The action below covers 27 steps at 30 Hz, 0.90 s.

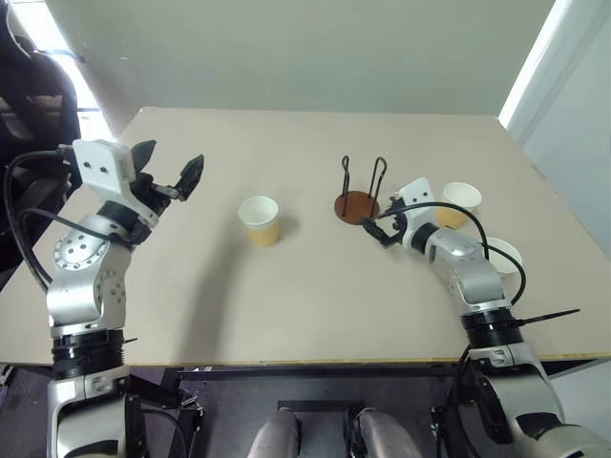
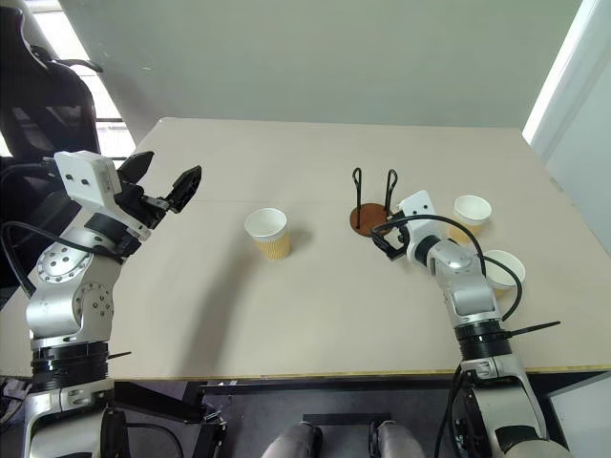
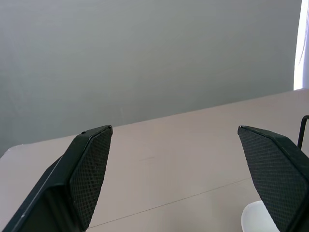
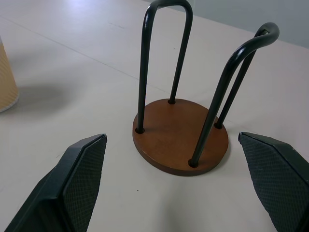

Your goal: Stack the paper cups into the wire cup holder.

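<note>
The wire cup holder (image 1: 358, 201) stands empty near the table's middle, black wire loops upright on a reddish-brown disc (image 4: 181, 140). My right gripper (image 1: 382, 229) is open just in front of it, the disc lying ahead between its fingers (image 4: 82, 183), with nothing held. One paper cup (image 1: 260, 220) stands upright left of the holder. Two more paper cups (image 1: 460, 202) (image 1: 503, 256) stand behind my right forearm. My left gripper (image 1: 170, 170) hangs open and empty above the table's left side, well apart from the middle cup, whose rim (image 3: 253, 220) shows past its fingers (image 3: 89, 169).
The beige table (image 1: 286, 305) ends near me at its front edge and on the right close to the two cups. A black chair (image 2: 38, 105) stands beyond the left corner. A grey wall (image 3: 145, 58) rises behind the table.
</note>
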Available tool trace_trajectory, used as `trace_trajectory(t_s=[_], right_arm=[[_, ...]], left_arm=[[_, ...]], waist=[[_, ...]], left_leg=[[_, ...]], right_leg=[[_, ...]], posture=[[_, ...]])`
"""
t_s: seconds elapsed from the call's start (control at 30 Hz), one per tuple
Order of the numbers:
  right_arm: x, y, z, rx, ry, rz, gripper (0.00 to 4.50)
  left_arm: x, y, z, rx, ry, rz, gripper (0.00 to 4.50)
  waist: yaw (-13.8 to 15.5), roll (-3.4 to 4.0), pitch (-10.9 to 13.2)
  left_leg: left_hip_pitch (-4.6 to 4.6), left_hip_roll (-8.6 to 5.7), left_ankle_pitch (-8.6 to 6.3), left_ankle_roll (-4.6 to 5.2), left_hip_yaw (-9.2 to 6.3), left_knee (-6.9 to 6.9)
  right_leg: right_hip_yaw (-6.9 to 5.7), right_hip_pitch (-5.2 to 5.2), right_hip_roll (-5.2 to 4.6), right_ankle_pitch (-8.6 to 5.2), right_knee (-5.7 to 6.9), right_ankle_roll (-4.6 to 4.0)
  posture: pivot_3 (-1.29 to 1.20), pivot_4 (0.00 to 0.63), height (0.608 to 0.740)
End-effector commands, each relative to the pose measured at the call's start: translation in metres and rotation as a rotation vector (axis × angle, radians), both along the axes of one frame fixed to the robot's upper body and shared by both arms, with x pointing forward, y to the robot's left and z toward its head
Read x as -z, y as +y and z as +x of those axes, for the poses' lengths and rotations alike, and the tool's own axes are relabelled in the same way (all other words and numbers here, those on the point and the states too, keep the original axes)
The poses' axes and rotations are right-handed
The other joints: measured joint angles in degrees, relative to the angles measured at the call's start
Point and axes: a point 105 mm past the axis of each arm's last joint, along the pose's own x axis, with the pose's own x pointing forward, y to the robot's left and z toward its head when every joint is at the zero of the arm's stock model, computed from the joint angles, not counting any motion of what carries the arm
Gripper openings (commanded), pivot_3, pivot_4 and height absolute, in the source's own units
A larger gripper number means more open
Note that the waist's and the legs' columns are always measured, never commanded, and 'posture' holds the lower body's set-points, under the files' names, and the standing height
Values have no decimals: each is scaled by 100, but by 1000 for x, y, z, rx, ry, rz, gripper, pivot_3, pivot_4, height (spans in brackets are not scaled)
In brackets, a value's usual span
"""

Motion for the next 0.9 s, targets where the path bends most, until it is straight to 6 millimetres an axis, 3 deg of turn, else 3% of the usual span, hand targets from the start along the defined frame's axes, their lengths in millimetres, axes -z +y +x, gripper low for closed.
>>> trace_trajectory(t_s=[0.03,0.67,0.9], right_arm=[[-19,3,1,-16,-66,3,4500],[-20,-2,2,4,-75,-2,4500],[-16,-16,-4,45,-73,-12,4500]], left_arm=[[-21,2,-7,-12,-79,25,4459],[-18,1,-5,-7,-81,6,4459],[-17,-12,6,51,-80,-11,4459]], waist=[[0,0,0],[1,0,0],[30,0,0]], left_leg=[[0,0,0,0,0,0],[0,0,0,0,0,0],[0,0,0,0,0,0]], right_leg=[[0,0,0,0,0,0],[0,0,0,0,0,1],[0,0,0,1,1,1]], posture=[[0,150,740],[0,150,740],[0,150,740]])
